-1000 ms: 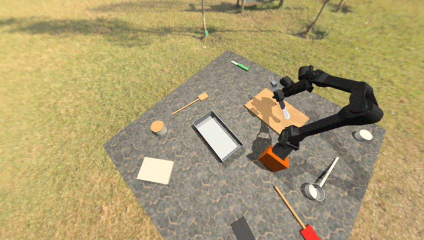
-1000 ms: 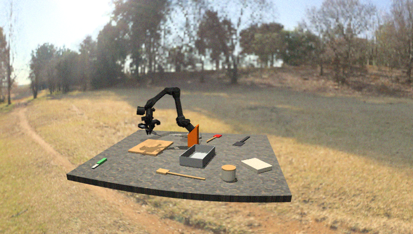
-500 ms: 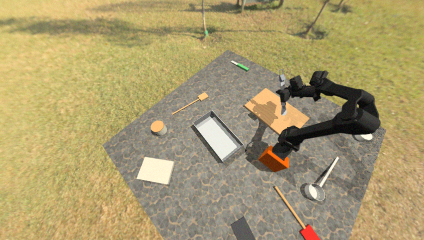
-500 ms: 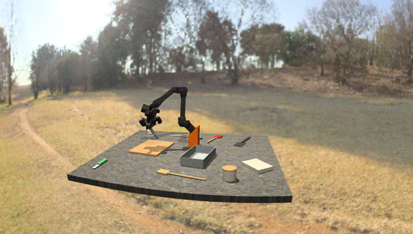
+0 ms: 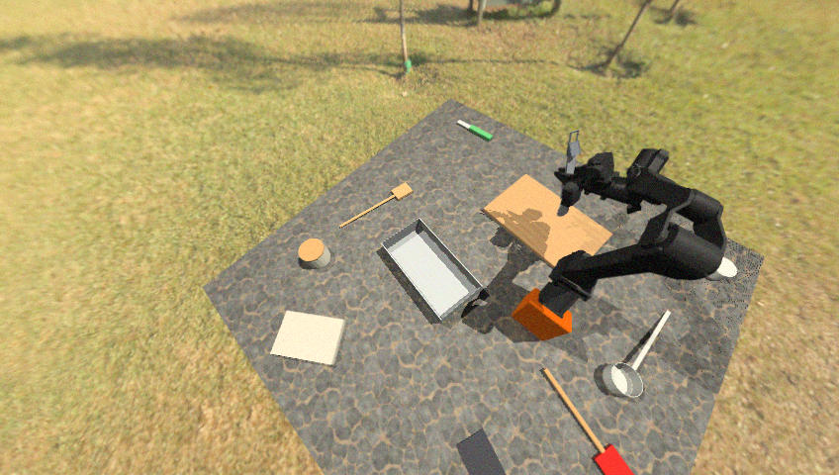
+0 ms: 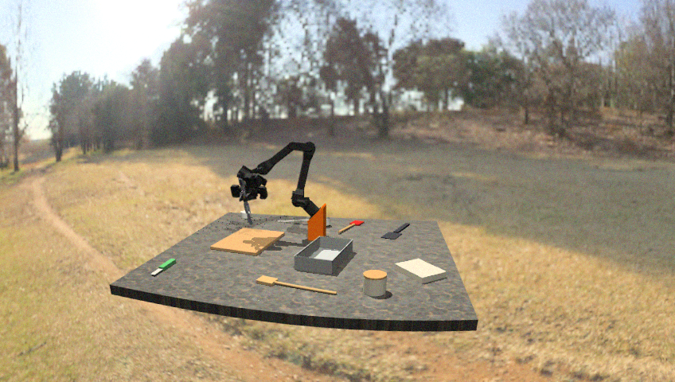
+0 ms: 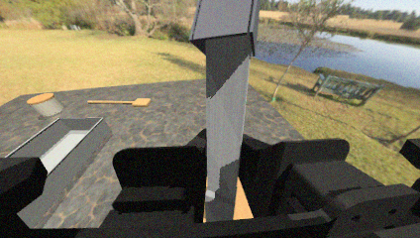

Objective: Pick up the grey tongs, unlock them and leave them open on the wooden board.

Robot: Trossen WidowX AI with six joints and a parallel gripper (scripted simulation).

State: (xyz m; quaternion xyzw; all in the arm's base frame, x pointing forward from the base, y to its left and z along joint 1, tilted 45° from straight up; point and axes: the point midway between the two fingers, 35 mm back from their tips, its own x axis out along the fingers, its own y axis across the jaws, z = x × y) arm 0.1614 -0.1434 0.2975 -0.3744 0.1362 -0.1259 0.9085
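Note:
My gripper (image 5: 568, 179) (image 6: 247, 188) (image 7: 216, 132) is shut on the grey tongs (image 5: 573, 147) (image 6: 247, 210) (image 7: 225, 114). It holds them about upright, the wide capped end up and the tips hanging down. The arms look pressed together as one bar in the wrist view. The tongs hang a little above the far edge of the wooden board (image 5: 580, 232) (image 6: 236, 243) (image 7: 241, 204), without touching it. The grey roasting tin (image 5: 432, 267) (image 6: 324, 255) (image 7: 59, 149) stands empty left of the board.
The arm's orange base block (image 5: 541, 318) (image 6: 317, 222) stands beside the tin. A wooden spatula (image 5: 376, 206) (image 7: 121, 102), a lidded canister (image 5: 314, 252) (image 7: 45, 104), a beige tile (image 5: 309, 336), a green marker (image 5: 475, 131), a ladle (image 5: 623, 376) and a red-headed spatula (image 5: 611, 458) lie around.

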